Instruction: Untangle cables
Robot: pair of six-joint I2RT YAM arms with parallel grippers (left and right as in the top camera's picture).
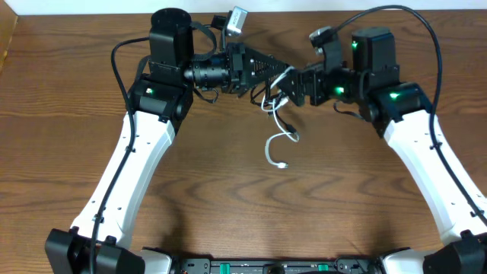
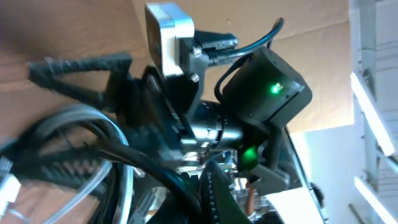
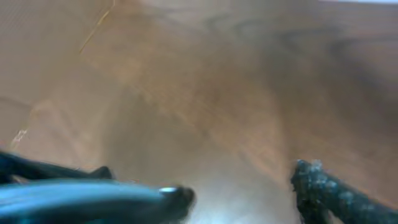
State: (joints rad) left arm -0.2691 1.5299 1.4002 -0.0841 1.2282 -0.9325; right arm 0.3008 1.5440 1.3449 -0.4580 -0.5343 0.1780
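Observation:
A white cable (image 1: 271, 148) hangs in a loop over the table, its small plug (image 1: 284, 166) low by the wood. A thin black cable (image 1: 288, 125) dangles beside it. Both run up to where my two grippers meet. My left gripper (image 1: 283, 74) points right and is shut on the cables. In the left wrist view the black cable (image 2: 143, 165) and the white cable (image 2: 93, 183) pass through my left gripper (image 2: 211, 199). My right gripper (image 1: 289, 91) faces it, close by. In the right wrist view my right gripper (image 3: 242, 193) is open, with only blurred wood between its fingers (image 3: 329, 193).
A brown wooden table (image 1: 243, 213) lies under both arms. The right arm's wrist camera (image 2: 168, 31) and lit green body (image 2: 267, 87) fill the left wrist view, very close. A pale wall runs along the table's far edge (image 1: 289, 6).

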